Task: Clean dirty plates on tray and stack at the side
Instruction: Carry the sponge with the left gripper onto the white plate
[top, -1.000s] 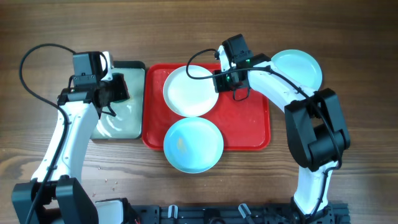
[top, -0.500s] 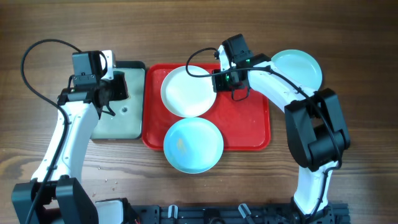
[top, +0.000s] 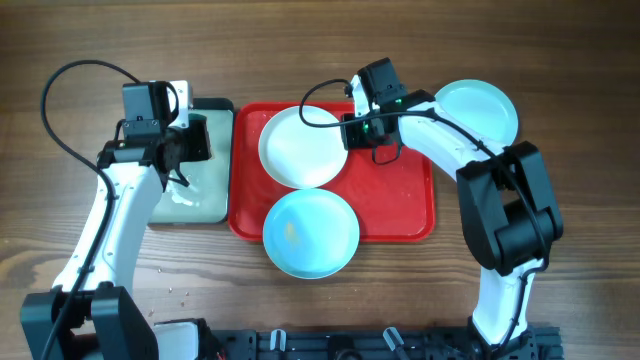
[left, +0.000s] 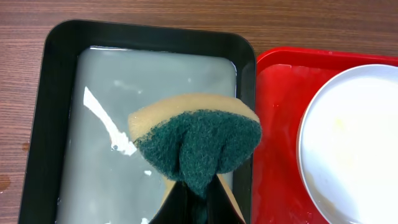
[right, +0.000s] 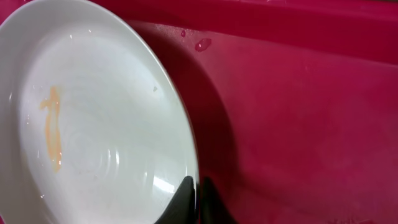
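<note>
Progress looks about a third: one aqua plate (top: 478, 108) sits on the tabletop (top: 560, 60) beside the red tray (top: 400, 205). Your right pincer (right: 198, 194) pinches the rim of the smeared white plate (top: 300, 147) on the tray, your left pincer (left: 198, 198) clamps the sponge (left: 199, 140); the second aqua plate (top: 311, 233) waits there, stained.

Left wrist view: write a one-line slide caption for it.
Left gripper pinches a green-faced yellow sponge above the black-rimmed water tray, beside the red tray holding a white plate.
</note>
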